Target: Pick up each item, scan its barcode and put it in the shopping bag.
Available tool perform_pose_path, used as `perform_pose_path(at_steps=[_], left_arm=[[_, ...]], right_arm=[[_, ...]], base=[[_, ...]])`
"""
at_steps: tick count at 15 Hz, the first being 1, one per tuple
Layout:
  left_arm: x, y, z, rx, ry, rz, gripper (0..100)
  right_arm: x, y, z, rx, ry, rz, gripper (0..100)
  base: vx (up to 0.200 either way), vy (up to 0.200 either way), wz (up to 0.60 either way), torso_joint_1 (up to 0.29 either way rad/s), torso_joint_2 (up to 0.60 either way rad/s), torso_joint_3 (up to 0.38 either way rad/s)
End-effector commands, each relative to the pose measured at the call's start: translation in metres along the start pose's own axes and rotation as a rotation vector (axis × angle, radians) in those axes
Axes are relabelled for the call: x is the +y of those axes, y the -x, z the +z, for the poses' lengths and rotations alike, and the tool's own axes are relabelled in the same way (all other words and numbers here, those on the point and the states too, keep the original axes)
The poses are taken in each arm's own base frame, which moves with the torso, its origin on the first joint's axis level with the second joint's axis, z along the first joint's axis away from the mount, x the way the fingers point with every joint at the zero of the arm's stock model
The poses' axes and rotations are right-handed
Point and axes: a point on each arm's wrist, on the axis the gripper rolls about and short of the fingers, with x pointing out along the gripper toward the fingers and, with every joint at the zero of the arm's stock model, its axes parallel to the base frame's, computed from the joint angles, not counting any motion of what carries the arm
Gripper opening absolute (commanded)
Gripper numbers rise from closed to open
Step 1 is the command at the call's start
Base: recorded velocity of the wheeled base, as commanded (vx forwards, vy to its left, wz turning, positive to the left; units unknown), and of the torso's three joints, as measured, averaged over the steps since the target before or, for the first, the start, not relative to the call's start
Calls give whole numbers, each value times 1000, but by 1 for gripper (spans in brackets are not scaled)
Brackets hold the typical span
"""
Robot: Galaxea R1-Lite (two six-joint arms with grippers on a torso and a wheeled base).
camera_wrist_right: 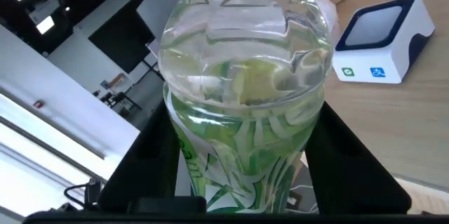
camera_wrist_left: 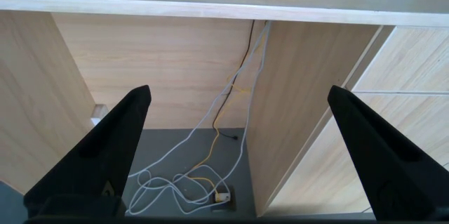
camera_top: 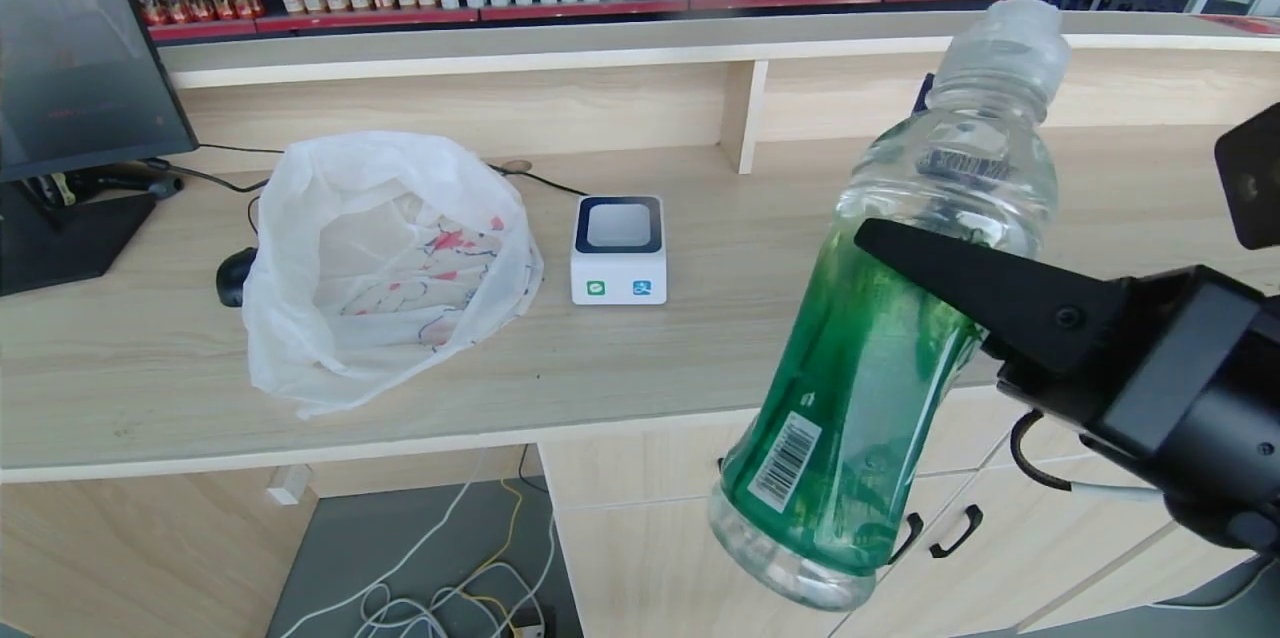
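Your right pincer grasps the tilted bottle before the table's front edge. Bag, mouse beside it, and scanner stand mid-table. Left pincer hangs released below that edge.

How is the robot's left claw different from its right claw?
The left gripper is open with nothing between its fingers; the right gripper is shut on the bottle. The left gripper hangs low, facing the gap under the counter where cables lie; the right gripper is higher, holding the bottle tilted. Both have black fingers.
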Motion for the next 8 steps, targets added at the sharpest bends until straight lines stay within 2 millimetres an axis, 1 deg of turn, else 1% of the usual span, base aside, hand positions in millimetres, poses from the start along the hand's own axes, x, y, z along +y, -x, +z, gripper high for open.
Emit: perform_pose_path(at_steps=[1, 3, 5, 8], left_arm=[[0, 0, 0, 0, 1, 1, 100], [0, 0, 0, 0, 1, -1, 100], [0, 0, 0, 0, 1, 1, 100], [0, 0, 0, 0, 1, -1, 100]], right_arm=[[-9, -15, -1, 2, 2, -30, 0], [-15, -27, 9, -37, -13, -48, 0], [-10, -34, 18, -57, -37, -3, 0], [-6, -32, 20, -12, -34, 86, 0]], base=[[0, 0, 0, 0, 0, 0], [0, 0, 0, 0, 0, 0], [0, 0, 0, 0, 0, 0], [0, 0, 0, 0, 0, 0]])
